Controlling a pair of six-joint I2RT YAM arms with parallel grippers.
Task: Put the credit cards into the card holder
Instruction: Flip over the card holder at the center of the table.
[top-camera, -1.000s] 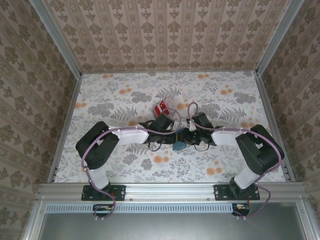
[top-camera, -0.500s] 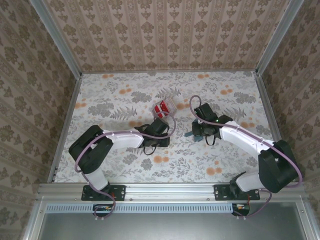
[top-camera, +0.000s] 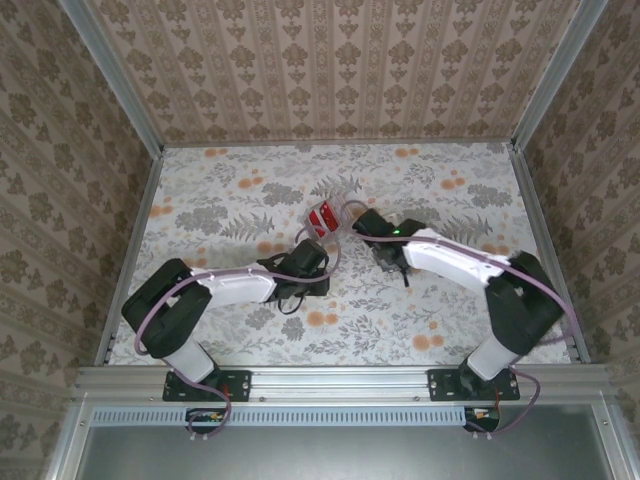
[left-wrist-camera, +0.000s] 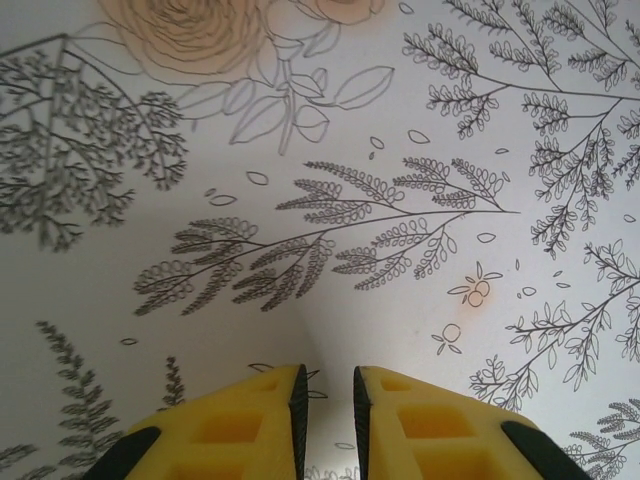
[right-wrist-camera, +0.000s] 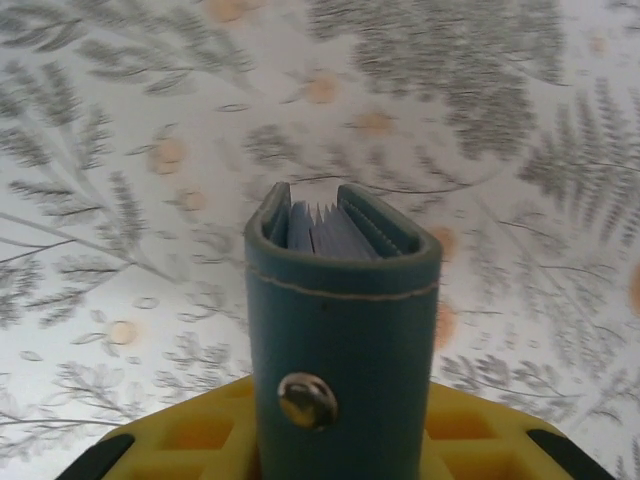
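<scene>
Right gripper has swung beside the credit cards, clamping the card holder open-edge-outward, presumably for loading; left gripper near them, narrowly parted, empty.

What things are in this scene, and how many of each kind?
grippers: 2, the left gripper and the right gripper
teal card holder: 1
red-and-white card stack: 1
clear box: 1
Total: 5

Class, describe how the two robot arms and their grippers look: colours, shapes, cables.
The left arm and right arm have black joints, white forearm links and lilac cables. The left gripper has blocky yellow fingers with black inner pads; the right gripper has yellow fingers too.
</scene>
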